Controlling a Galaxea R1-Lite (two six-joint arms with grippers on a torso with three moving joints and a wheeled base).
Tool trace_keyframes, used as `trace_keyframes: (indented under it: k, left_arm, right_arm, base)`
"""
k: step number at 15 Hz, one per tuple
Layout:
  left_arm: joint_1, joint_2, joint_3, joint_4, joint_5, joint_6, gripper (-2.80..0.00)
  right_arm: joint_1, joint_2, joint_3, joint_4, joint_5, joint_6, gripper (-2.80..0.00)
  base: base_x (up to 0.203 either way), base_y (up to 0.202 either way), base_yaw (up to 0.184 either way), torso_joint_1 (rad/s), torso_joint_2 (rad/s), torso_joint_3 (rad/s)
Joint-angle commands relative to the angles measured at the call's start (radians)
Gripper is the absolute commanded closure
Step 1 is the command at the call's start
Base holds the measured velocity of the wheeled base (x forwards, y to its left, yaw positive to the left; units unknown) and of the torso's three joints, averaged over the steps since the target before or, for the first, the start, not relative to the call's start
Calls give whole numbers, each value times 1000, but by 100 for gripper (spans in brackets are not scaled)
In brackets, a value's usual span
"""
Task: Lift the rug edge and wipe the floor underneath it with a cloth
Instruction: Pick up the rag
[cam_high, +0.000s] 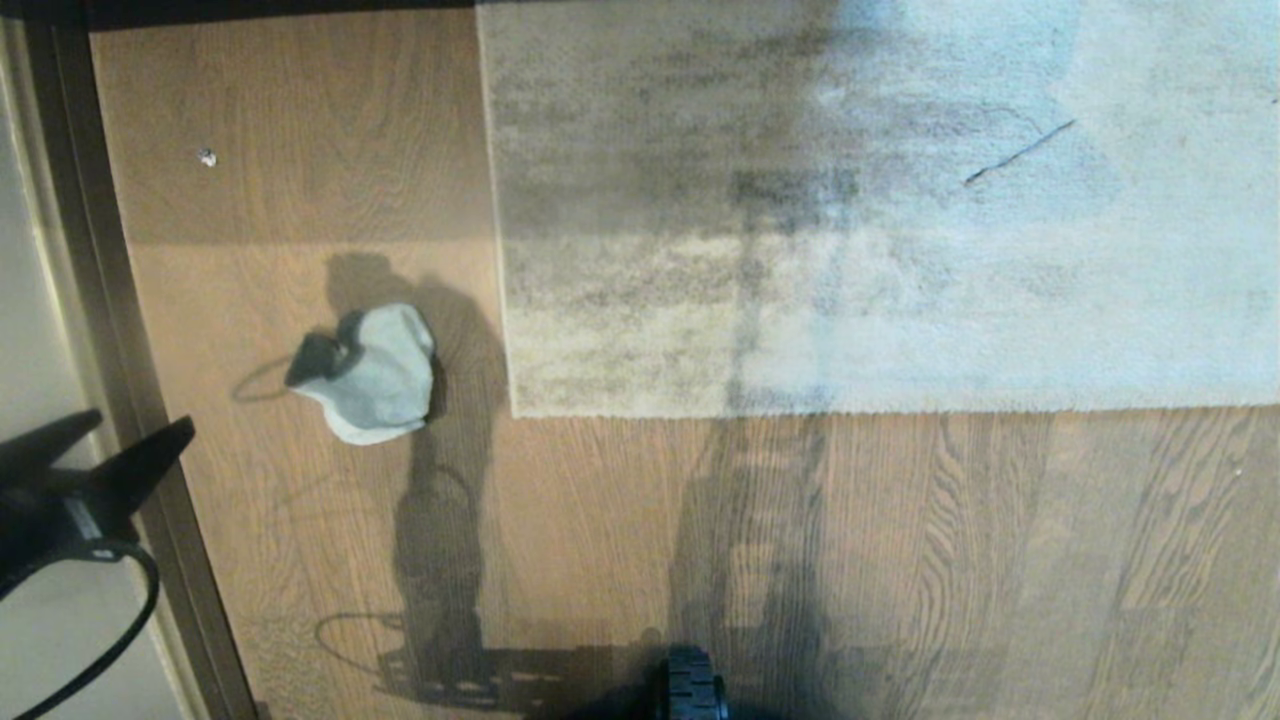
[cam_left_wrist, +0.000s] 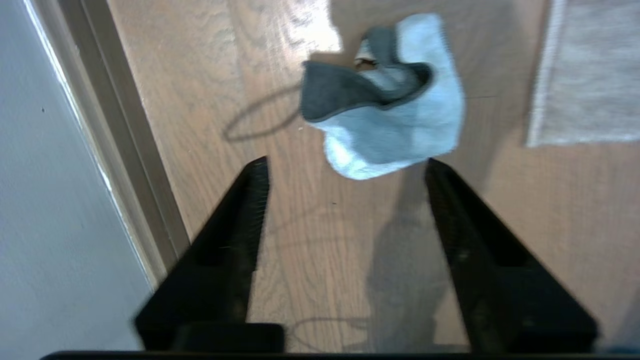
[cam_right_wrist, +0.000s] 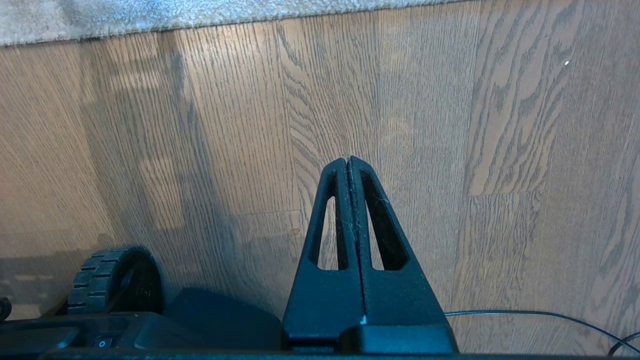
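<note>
While the left gripper hangs above the floor with its fingers spread apart and empty, the cloth lies crumpled just beyond its tips, between the dark baseboard and the rug edge, touching neither. The head and left wrist views show the cloth's dark grey underside folded over. Only the right wrist view shows the right gripper, fingers pressed together, high over bare planks beside the base wheel.
</note>
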Motion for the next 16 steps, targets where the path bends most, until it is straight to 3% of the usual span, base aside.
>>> trace_keyframes:
  k: [1,8,10,16]
  left_arm:
    - [23,108,1,-55,-4,-3,-280]
    - [-12,354,-11,-290,-5,-10,-280]
    - [-45,409,-42,-347,-5,-38,-280]
    - [-80,485,-113,-353,-6,-66,-280]
  right_arm:
    - [0,0,0,0,0,0,0]
    - [0,0,0,0,0,1,0]
    - [0,0,0,0,0,0,0]
    - [0,0,0,0,0,0,0]
  base:
    - [0,0,0,0,0,0]
    - [0,0,0,0,0,0]
    - [0,0,0,0,0,0]
    - [0,0,0,0,0,0]
